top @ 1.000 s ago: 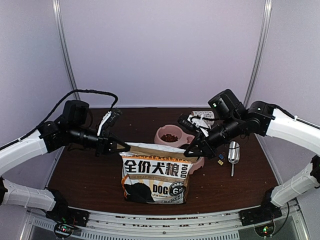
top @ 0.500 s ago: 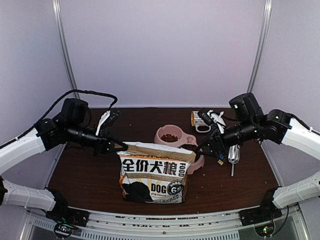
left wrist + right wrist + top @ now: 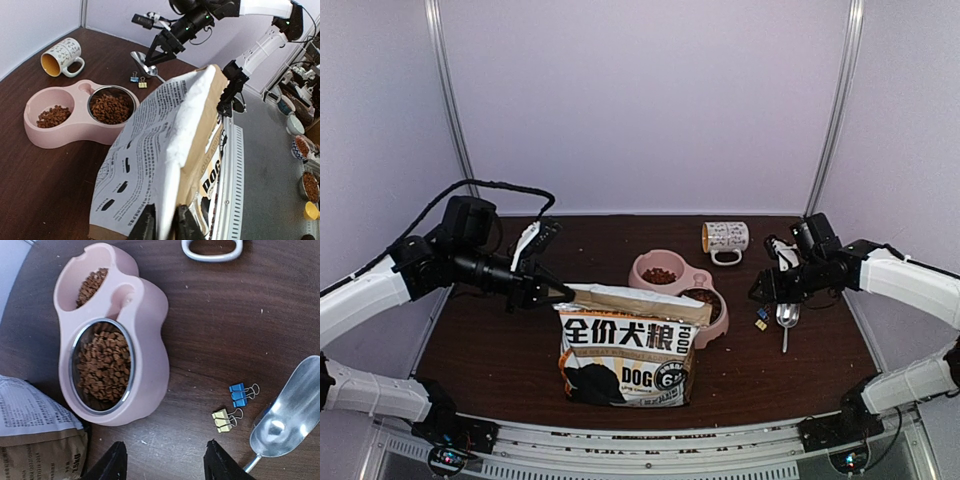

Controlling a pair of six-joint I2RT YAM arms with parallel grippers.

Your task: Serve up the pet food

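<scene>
**Top external.**
- Left gripper (image 3: 560, 292): clamped on the top edge of the dog-food bag (image 3: 630, 350), which stands upright just in front of the pink double bowl (image 3: 642, 262).
- Kibble (image 3: 660, 275): lies in both compartments of the bowl.
- Right gripper (image 3: 758, 291): right of the bowl, over the binder clips (image 3: 760, 319) and beside the metal scoop (image 3: 787, 315).
- Mug (image 3: 725, 237): on its side, behind and to the right of the bowl.

**Left wrist.**
- The fingers (image 3: 146, 226) pinch the bag's folded top.
- Kibble (image 3: 110, 107) fills the steel insert, and the other compartment holds a smaller heap.

**Right wrist.**
- The jaws stand wide apart with nothing between them.
- Kibble (image 3: 102, 362) is heaped in the compartment of the bowl nearest the bag.
- The clips and scoop lie to the right of the bowl.

**Step.** The food looks served and the bag is being folded shut. The next move probably calls for the right gripper to pick up a clip while the left holds the fold.

**Change.** A second ago the right gripper was closed at the bag's corner over the bowl. It has since let go and drawn back to the right.
</scene>
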